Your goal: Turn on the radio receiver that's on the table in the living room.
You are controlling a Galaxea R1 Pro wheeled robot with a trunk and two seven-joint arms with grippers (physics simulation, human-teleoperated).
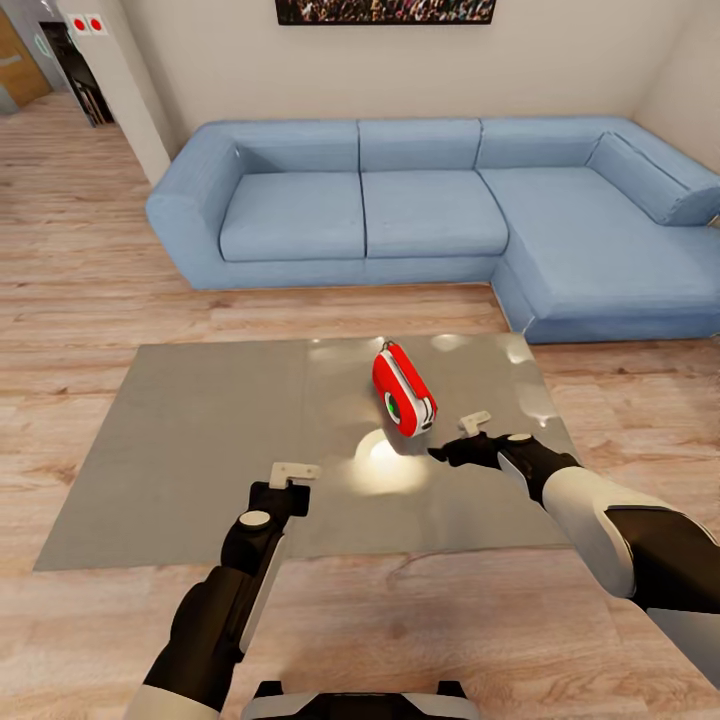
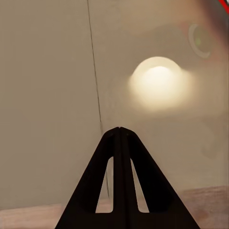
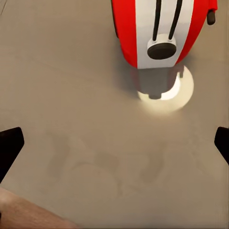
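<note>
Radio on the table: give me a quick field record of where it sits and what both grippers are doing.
radio: red box resting on the table, green-ringed dial facing the robot
table: grey glossy top, one seam across it
left gripper: shut, over the table's near part, apart from the radio
right gripper: open, beside the radio on its right, not touching
right wrist view: radio ahead, between the spread fingers
background: blue sofa beyond the table
</note>
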